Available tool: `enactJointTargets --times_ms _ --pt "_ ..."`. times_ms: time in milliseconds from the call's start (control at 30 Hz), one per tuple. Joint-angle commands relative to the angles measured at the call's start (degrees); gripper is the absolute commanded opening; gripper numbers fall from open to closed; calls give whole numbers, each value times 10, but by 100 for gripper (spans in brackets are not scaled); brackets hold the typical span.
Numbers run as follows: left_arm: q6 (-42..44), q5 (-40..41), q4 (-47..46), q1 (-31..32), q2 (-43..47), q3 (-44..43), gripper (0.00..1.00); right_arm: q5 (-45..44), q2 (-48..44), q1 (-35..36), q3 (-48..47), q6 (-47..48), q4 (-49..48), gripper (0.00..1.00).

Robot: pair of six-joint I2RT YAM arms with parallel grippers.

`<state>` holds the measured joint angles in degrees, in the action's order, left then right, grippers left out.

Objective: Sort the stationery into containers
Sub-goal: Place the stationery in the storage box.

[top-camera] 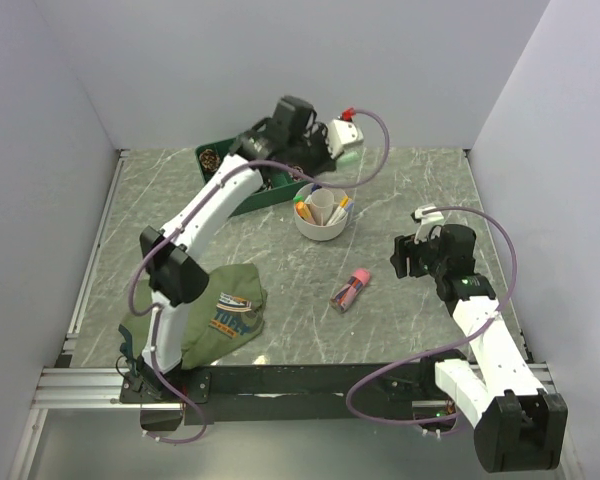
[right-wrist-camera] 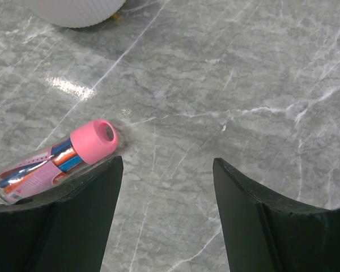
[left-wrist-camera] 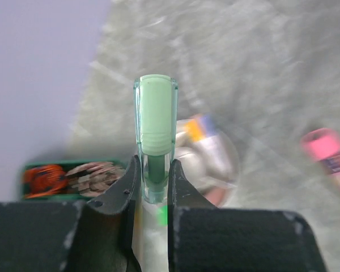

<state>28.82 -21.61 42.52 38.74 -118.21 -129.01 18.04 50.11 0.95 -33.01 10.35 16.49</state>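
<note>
Left tool (left-wrist-camera: pixel 154 181) clenched on just the bottom tip of a pale green highlighter (left-wrist-camera: pixel 154 136), held in the air toward the back of the worktop (top-camera: pixel 410 200), close to the white cup (top-camera: pixel 321 233) but can't tell if properly over it. Such a skinny grip right at the end, so could easily pivot or slide out with a fast swing. Tricky aim too: cup all blurry in the wrist view, with a few pens standing in it around the central tube. Drop it off-centre and probably off the rim and out, maybe toward the green tray (top-camera: pixel 265 197) just beside.

Looks-wise: stubby, mint body, ribbed collar, clear cap, smooth plastic, likely slippery.

Right tool (right-wrist-camera: pixel 165 164) spread wide, grasping nothing, well above the worktop with a pink-capped clear tube lying some way off to the left. Can't nudge or roll it from there.
</note>
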Motion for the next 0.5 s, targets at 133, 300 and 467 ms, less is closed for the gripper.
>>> enactJointTargets --times_ms 133,300,467 --pt "220 56 102 -10 -93 -58 13 -3 8 -3 -43 15 -21 72" --pt "302 153 28 -5 -104 -32 14 1 16 -3 -45 9 -27 73" --pt "368 199 -3 -5 -127 -36 15 5 26 -2 -45 4 -38 73"
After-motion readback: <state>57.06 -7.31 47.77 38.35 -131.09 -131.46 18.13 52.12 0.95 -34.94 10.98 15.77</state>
